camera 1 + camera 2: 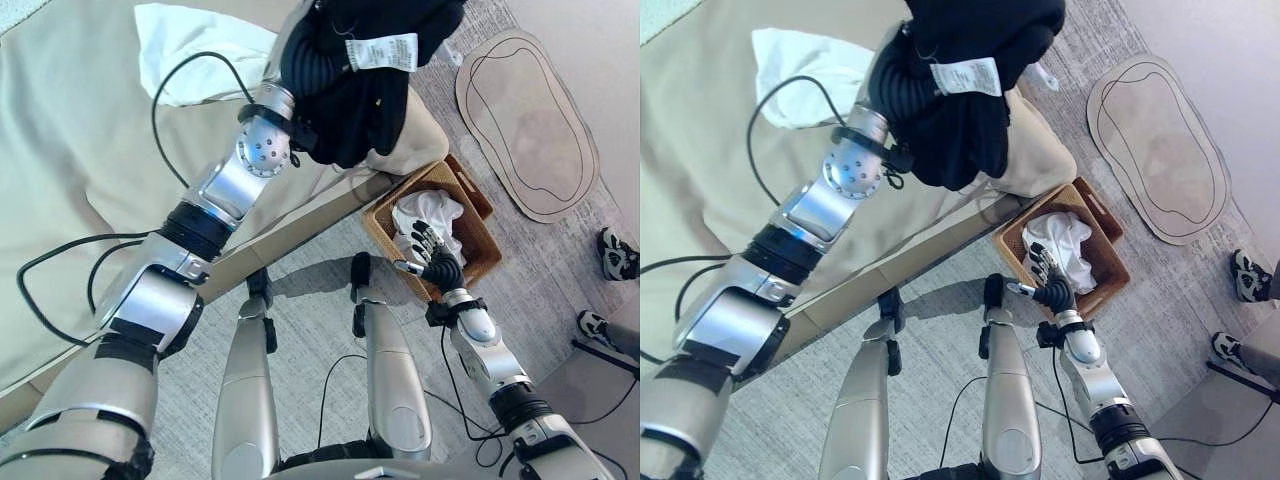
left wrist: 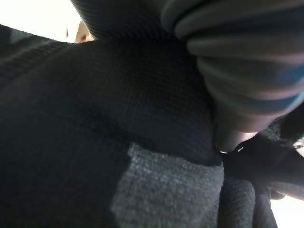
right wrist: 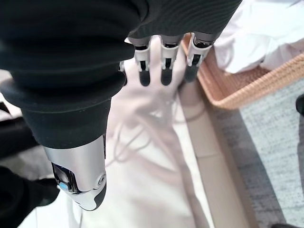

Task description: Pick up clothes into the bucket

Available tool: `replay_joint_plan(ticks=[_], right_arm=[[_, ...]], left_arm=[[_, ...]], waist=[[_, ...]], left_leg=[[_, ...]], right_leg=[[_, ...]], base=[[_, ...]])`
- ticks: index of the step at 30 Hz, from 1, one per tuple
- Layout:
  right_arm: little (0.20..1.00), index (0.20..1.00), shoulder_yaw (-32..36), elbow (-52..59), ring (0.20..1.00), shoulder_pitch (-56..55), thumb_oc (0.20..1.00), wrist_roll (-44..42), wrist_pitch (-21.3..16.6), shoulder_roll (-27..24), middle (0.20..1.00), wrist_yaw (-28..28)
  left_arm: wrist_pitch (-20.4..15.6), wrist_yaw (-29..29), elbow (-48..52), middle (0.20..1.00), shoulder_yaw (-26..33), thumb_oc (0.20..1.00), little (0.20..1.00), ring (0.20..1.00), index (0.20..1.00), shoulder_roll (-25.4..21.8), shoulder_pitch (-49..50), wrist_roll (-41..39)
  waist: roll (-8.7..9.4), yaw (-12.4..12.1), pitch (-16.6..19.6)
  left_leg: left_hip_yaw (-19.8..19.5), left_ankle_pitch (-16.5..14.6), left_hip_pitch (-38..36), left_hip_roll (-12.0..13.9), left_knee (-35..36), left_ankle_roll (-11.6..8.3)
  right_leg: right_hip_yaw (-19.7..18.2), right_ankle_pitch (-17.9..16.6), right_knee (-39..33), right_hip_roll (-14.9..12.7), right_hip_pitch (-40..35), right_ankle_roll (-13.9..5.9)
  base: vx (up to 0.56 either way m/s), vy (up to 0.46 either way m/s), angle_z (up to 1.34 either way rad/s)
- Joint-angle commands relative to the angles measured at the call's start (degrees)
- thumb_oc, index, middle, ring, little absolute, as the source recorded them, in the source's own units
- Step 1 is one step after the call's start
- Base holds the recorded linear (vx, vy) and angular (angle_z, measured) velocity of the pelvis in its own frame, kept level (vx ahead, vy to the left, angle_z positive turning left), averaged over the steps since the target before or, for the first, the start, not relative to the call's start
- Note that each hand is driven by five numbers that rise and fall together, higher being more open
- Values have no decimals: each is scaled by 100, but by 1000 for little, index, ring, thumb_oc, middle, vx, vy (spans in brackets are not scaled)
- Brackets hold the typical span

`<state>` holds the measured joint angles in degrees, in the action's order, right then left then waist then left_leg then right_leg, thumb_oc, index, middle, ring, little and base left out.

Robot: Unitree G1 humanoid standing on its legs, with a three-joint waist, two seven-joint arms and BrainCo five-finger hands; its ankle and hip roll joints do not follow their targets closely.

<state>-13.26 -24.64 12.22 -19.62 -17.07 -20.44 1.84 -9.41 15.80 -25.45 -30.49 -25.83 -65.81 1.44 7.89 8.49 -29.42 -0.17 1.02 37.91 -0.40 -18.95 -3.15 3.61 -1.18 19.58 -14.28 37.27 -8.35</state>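
Black garment (image 1: 370,90) hung bunched from left hand (image 1: 315,55), raised over bed (image 1: 70,150) edge; long axis ran down toward floor. White care label (image 1: 382,52) on it faced camera, print too small to read. Left fingers buried in cloth, state unclear. Right hand (image 1: 430,250) hovered over wicker basket (image 1: 480,215) holding white clothes (image 1: 430,212), fingers straight, empty. White cloth (image 1: 190,45) lay on bed.

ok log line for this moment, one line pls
left hand: lifting black garment above bed | right hand: open, fingers straight, over basket | basket: holds white cloth | on bed: white cloth
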Motion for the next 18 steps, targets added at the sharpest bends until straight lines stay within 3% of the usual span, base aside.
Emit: replay_joint_plan(ticks=[1, 7, 11, 18], right_arm=[[1000, 1000, 1, 64, 1000, -389, 1000, 83, -79, -99, 1000, 54], [1000, 1000, -30, 159, 1000, -414, 1000, 97, -109, -144, 1000, 55], [1000, 1000, 40, 284, 1000, -512, 1000, 174, -157, -159, 1000, 77], [1000, 1000, 166, 411, 1000, -735, 1000, 132, -251, -183, 1000, 29]], left_arm=[[-477, 97, 203, 200, 294, 200, 200, 200, 200, 392, -291, 98], [-330, 300, -251, 200, 402, 200, 200, 200, 200, 86, -229, 596], [-67, 631, -716, 200, 672, 200, 200, 200, 200, -500, 167, 1415], [221, 1105, -1324, 200, 1140, 200, 200, 200, 200, -1339, 610, 2031]], waist=[[-311, 73, 801], [-263, 84, 820], [-221, 77, 808], [-162, 72, 787]], left_leg=[[-16, -192, 202, -135, -131, 246], [2, -198, 253, -117, -156, 244], [17, -210, 307, -88, -172, 233], [54, -226, 388, -64, -211, 225]], right_leg=[[143, -612, -610, 13, -31, -120], [120, -633, -617, 13, 8, -106], [110, -639, -661, 35, 43, -101], [105, -649, -651, 58, 130, -102]], base=[[0, 0, 0], [0, 0, 0], [-1, -1, -2], [0, 0, -1]])
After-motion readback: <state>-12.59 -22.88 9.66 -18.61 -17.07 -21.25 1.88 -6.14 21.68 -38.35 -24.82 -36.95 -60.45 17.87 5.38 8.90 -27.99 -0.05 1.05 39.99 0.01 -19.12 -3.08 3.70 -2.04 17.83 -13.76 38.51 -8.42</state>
